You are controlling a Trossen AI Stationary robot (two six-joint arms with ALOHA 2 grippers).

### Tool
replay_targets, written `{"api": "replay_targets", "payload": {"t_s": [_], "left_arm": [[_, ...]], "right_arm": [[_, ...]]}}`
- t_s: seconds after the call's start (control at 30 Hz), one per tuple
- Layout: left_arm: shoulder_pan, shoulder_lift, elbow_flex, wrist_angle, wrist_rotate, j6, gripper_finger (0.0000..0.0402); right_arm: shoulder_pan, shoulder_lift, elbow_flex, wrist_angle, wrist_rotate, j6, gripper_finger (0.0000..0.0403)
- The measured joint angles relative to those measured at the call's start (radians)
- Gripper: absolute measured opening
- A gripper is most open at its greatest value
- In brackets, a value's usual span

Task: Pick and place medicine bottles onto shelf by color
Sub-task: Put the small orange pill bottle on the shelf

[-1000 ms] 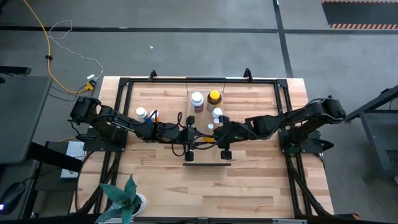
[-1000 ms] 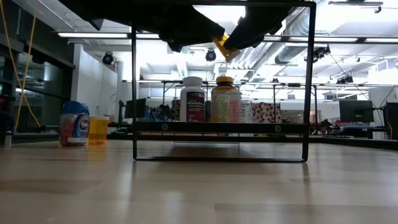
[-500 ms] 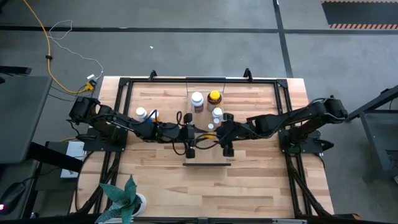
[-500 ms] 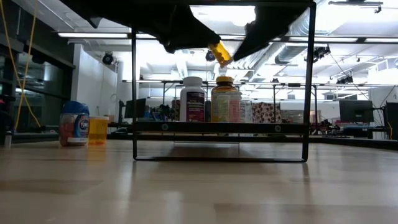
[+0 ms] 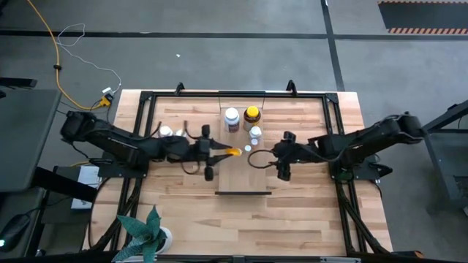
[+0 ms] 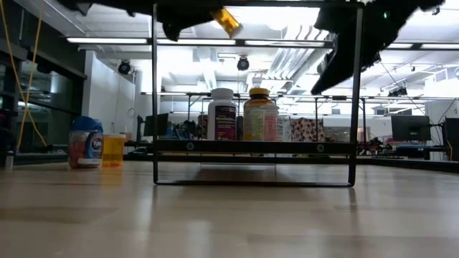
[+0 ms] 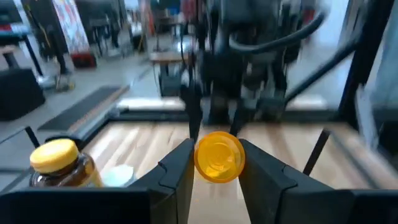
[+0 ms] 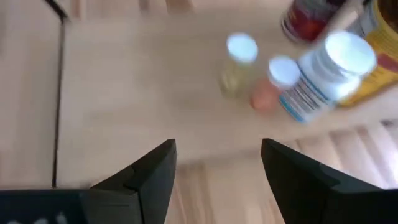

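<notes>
The small orange bottle [image 7: 219, 155] sits pinched between the jaws of the left gripper [image 5: 221, 152], held on its side, well above the tabletop [image 5: 307, 212] in the low view [image 6: 226, 20]. It looks like a light, rigid plastic vial with smooth round walls, so it likely slips or rolls in the pinch if squeezed off-centre; the safest hold seems to be across the body near its middle, as it is taken now. Its cap is hidden behind the body in the left wrist view, so which end points forward is hard to say.

The left arm reaches in high from its side of the tabletop, stretched nearly flat, its wrist level and the bottle pointing toward the centre. The right gripper [image 5: 284, 164] hangs apart from it on the other side of the middle, jaws spread and empty in its wrist view, with two tiny white-capped bottles [image 8: 241, 48] and a larger white-capped bottle [image 8: 339, 59] standing on the wood ahead of it. The amber bottle [image 5: 252, 115] and a white bottle [image 5: 232, 117] stand side by side near the far edge.
</notes>
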Motion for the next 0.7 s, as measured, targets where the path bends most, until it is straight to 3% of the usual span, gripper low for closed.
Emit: {"api": "replay_targets", "payload": {"t_s": [0.2,0.33,0.43,0.57,0.7], "left_arm": [[0.059,0.003,-0.168,0.422,0.064,-0.123,0.0101],[0.086,0.036,-0.197,0.513,0.127,-0.219,0.0101],[0.09,0.068,-0.176,0.534,0.123,-0.26,0.0101],[0.086,0.125,-0.153,0.587,0.123,-0.305,0.0101],[0.087,0.146,-0.149,0.618,0.093,-0.309,0.0101]], "right_arm": [[-0.001,-0.003,-0.232,0.771,-0.032,-0.078,0.0228],[-0.019,0.068,-0.281,1.151,-0.066,-0.086,0.0229],[-0.047,0.142,-0.262,1.275,-0.069,-0.014,0.0228],[-0.096,0.258,-0.178,1.305,-0.084,0.151,0.0228],[-0.121,0.341,-0.106,1.304,-0.161,0.131,0.0228]]}}
